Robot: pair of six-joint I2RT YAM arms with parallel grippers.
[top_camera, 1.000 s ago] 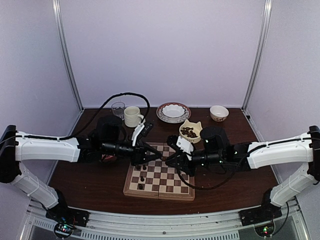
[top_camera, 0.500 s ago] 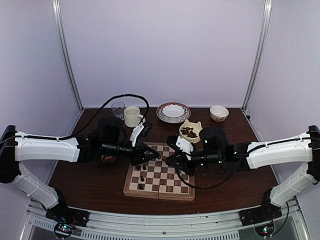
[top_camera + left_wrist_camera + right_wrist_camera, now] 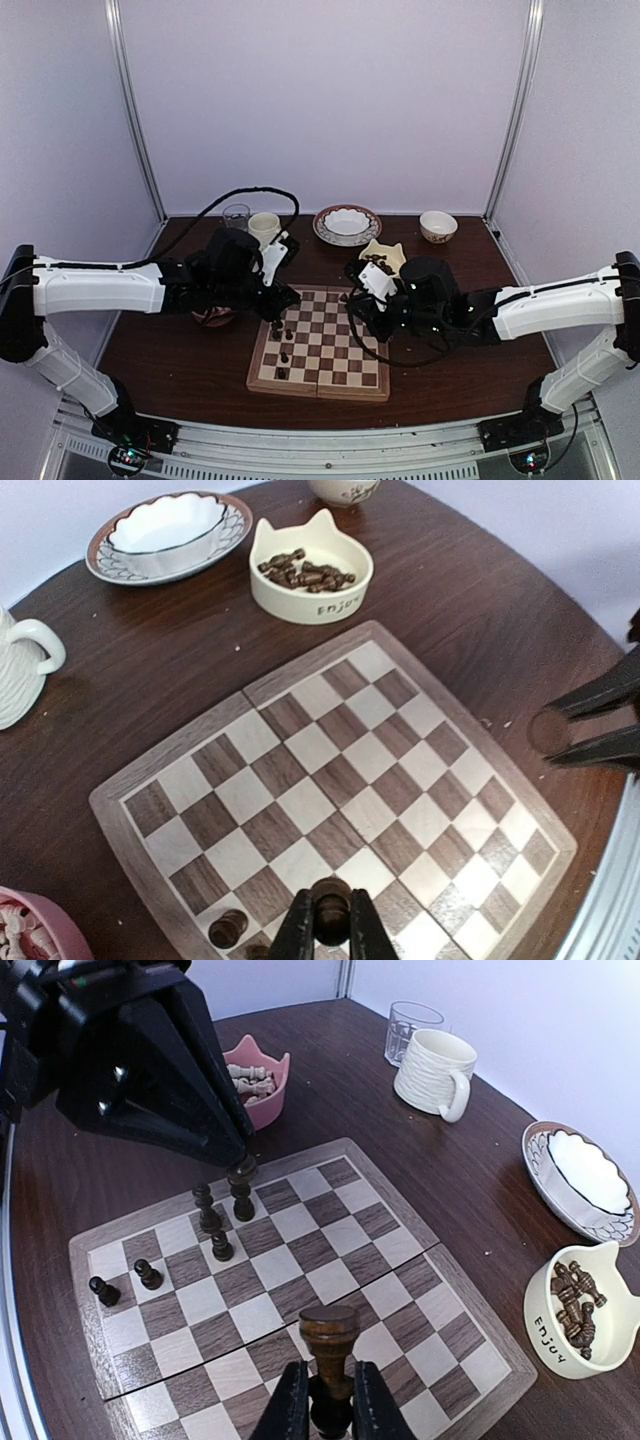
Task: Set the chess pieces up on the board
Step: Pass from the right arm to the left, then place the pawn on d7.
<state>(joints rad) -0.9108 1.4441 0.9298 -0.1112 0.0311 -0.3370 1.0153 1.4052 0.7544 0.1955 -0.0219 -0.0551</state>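
Over the board (image 3: 335,362), left gripper (image 3: 331,918) clamps a dark piece (image 3: 330,892) near the left edge. Right gripper (image 3: 328,1382) grips a second piece (image 3: 328,1328) mid-board. Other pieces (image 3: 148,1274) stand left.

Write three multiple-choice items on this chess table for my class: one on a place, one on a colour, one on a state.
1. The spare dark brown turned chess pieces lie in: A a cream cat-eared ceramic bowl; B a blue box; C a paper bag.
2. The wavy-rimmed bowl holding pale cream chess pieces is: A green; B pink; C black.
3. The right claw is: A open, empty; B shut on a spoon; C shut on a dark brown chess piece.
Answers: 1 A, they heap inside it; 2 B, its wall is pink; 3 C, its fingers pinch the piece above the chequered wooden board.
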